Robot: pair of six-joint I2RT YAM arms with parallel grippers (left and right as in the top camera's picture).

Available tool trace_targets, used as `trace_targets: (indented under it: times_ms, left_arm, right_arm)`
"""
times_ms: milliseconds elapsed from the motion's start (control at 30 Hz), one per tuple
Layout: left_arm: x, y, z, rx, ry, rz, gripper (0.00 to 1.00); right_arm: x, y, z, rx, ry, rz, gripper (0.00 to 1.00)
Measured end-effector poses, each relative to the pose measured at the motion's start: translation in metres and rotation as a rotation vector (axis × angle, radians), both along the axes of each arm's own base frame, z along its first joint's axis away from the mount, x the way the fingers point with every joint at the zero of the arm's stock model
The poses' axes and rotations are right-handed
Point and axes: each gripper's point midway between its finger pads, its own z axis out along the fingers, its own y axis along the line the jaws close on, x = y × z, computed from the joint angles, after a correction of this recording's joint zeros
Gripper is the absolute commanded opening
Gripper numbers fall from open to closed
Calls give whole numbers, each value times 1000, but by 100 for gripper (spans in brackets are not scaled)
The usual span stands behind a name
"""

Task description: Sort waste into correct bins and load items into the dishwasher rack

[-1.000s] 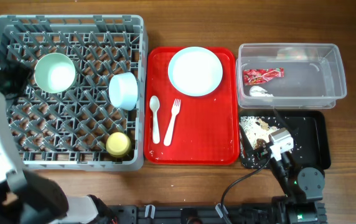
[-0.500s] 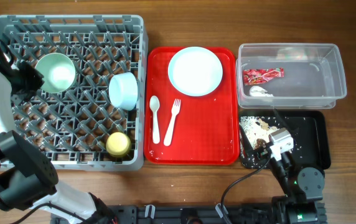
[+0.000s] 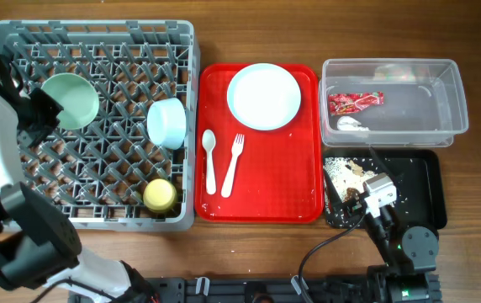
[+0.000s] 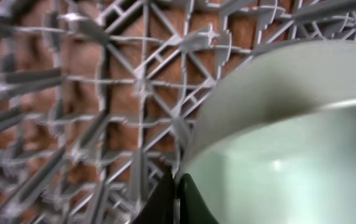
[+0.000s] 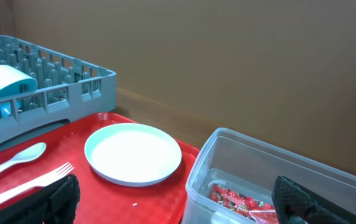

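Note:
In the overhead view the grey dishwasher rack [image 3: 97, 50] fills the left side. A mint green bowl [image 3: 71, 101] sits tilted in it, and my left gripper [image 3: 44, 112] is shut on the bowl's left rim. The left wrist view shows the dark fingers [image 4: 165, 202] pinching the bowl [image 4: 277, 143] edge over the rack lattice [image 4: 103, 93]. A pale blue bowl [image 3: 166, 123] and a yellow cup [image 3: 160, 194] also stand in the rack. The plate [image 3: 263, 96], spoon [image 3: 209, 160] and fork [image 3: 232, 164] lie on the red tray [image 3: 303, 194]. My right gripper [image 5: 181, 208] is open and holds nothing.
The clear tub [image 3: 442, 93] at the right holds the red wrapper [image 3: 355, 102] and a white napkin [image 3: 351, 124]. Below it, the black tray [image 3: 425, 181] carries food scraps [image 3: 344, 171]. My right arm [image 3: 379, 195] rests over that tray's near edge, right of its middle.
My left gripper has closed on the mint bowl's rim, and the bowl has tipped and shifted slightly left. The right arm has not moved.

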Motion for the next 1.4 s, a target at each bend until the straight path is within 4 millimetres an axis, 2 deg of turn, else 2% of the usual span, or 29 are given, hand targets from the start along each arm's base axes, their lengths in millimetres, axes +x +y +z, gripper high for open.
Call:
trace_targets:
  times_ms: [67, 100, 167, 200, 267, 467, 633, 767, 933, 1133, 1233, 1400]
  left_arm:
    - [-5, -3, 31, 98, -8, -8, 4]
    - [-6, -7, 54, 175, -31, -19, 4]
    - [-9, -26, 105, 324, -110, -63, 4]
    - [-13, -38, 123, 378, -132, -81, 4]
    - [-24, -56, 140, 459, -123, -112, 4]
    - [-43, -90, 127, 661, 77, -170, 4]
    - [-53, -105, 114, 845, 180, -148, 4]
    - [-37, -113, 87, 974, 232, -145, 4]
    - [-8, -134, 59, 1165, 268, -255, 4]
    - [9, -159, 68, 1350, 216, -373, 4]
    - [10, -161, 83, 1446, 231, -432, 4]
    - [14, -161, 90, 1486, 214, -439, 4]
  right_arm:
    - [0, 0, 0, 0, 0, 0, 100]
    - [0, 0, 0, 0, -1, 0, 100]
    - [0, 0, 0, 0, 0, 0, 100]
    - [0, 0, 0, 0, 0, 0, 100]
    - [0, 0, 0, 0, 0, 0, 100]
    - [0, 0, 0, 0, -1, 0, 100]
    - [0, 0, 0, 0, 0, 0, 100]
    - [0, 0, 0, 0, 0, 0, 100]
    - [0, 0, 0, 0, -1, 0, 100]
    - [0, 0, 0, 0, 0, 0, 100]
    - [0, 0, 0, 0, 0, 0, 100]
    - [0, 0, 0, 0, 0, 0, 100]
